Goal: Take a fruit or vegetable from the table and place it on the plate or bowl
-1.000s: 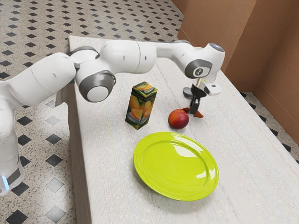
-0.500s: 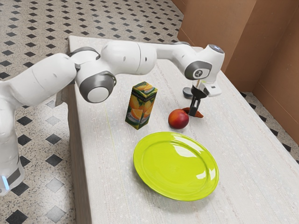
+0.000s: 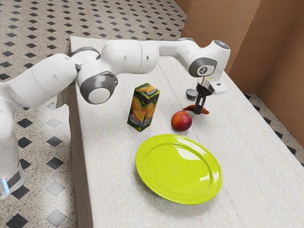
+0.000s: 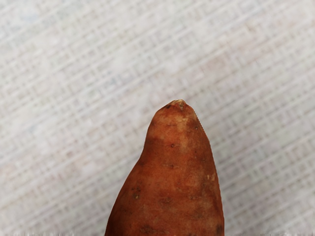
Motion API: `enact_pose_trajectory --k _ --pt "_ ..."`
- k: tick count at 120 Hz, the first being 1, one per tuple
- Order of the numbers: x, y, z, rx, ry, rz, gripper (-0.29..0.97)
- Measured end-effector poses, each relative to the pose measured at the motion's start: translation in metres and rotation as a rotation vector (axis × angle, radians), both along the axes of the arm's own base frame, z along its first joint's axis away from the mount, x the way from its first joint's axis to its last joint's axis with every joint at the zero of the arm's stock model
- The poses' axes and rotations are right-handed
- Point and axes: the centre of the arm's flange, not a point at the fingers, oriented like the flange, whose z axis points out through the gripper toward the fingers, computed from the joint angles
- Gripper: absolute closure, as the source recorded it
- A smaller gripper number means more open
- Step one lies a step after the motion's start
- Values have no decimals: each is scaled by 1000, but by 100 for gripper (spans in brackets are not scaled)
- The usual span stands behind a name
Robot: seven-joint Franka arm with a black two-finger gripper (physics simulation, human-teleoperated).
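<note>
I see a green and yellow cardboard juice carton [image 3: 143,107] printed with oranges, standing upright. Around my workspace lies a black-and-white diamond-tiled floor [image 3: 33,28], with plain brown wall panels [image 3: 237,33] behind.

Peach [image 3: 181,120] between claw [image 3: 200,109] and plate [image 3: 179,171]

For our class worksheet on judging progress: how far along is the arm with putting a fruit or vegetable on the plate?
Done: the pincer is shut on the sweet potato beside the peach. In hand: the lift, since it seems barely clear of the table. Left: carrying it over to the green plate, which holds nothing yet, and letting go.
</note>
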Motion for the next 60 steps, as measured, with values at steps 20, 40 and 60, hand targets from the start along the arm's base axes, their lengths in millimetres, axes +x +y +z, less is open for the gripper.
enact_pose_trajectory --k 20,40,60 --pt "-8 -10 41 5 -28 -13 55" --pt "-15 -27 70 7 -45 -33 55" --pt "-26 -55 115 23 -83 -70 55"
